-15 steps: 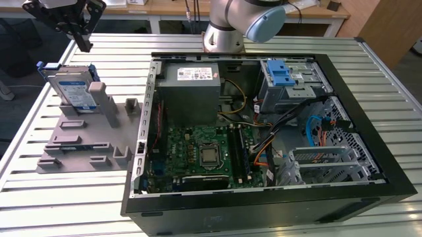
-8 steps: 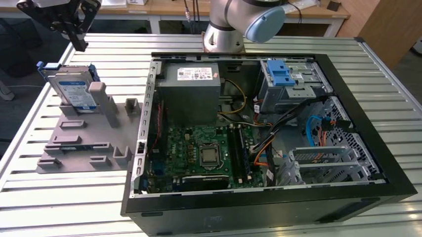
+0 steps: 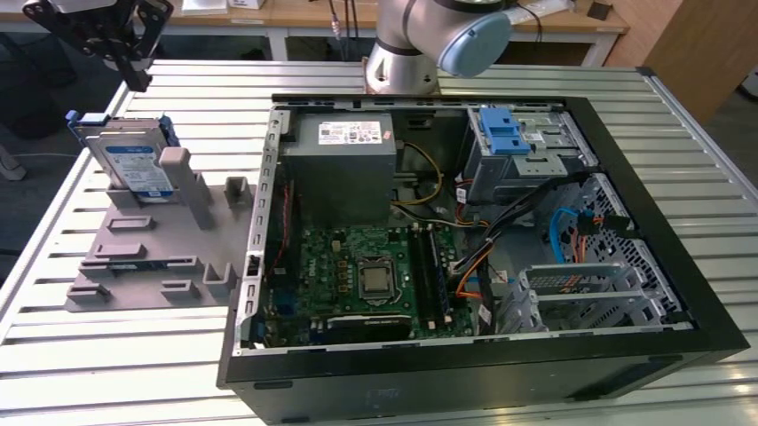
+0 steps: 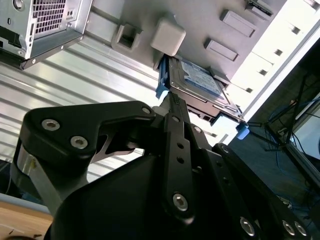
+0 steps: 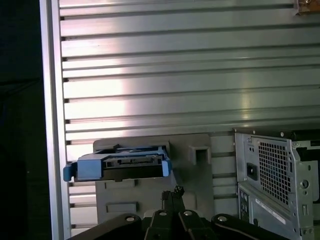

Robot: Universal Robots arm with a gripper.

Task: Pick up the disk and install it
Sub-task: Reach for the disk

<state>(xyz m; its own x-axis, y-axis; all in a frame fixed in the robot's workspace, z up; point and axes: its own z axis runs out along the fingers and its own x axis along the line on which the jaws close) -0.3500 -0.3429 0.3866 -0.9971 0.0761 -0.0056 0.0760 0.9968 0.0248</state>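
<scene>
The disk (image 3: 128,156) stands on edge in the grey slotted stand (image 3: 148,259), at the exterior view's left. It is silver with a white-and-blue label and sits in a blue carrier frame. My gripper (image 3: 138,78) hangs above and just behind the disk, apart from it, with its dark fingers pressed together and nothing between them. In the first wrist view the gripper (image 5: 173,193) points down toward the disk (image 5: 120,166). In the second wrist view the gripper (image 4: 174,102) lines up just short of the disk (image 4: 200,82).
An open computer case (image 3: 663,266) lies on the slatted metal table (image 3: 95,373), with a power supply (image 3: 343,164), a motherboard (image 3: 367,275) and a drive bay with a blue caddy (image 3: 509,135). The arm's base (image 3: 403,62) stands behind the case.
</scene>
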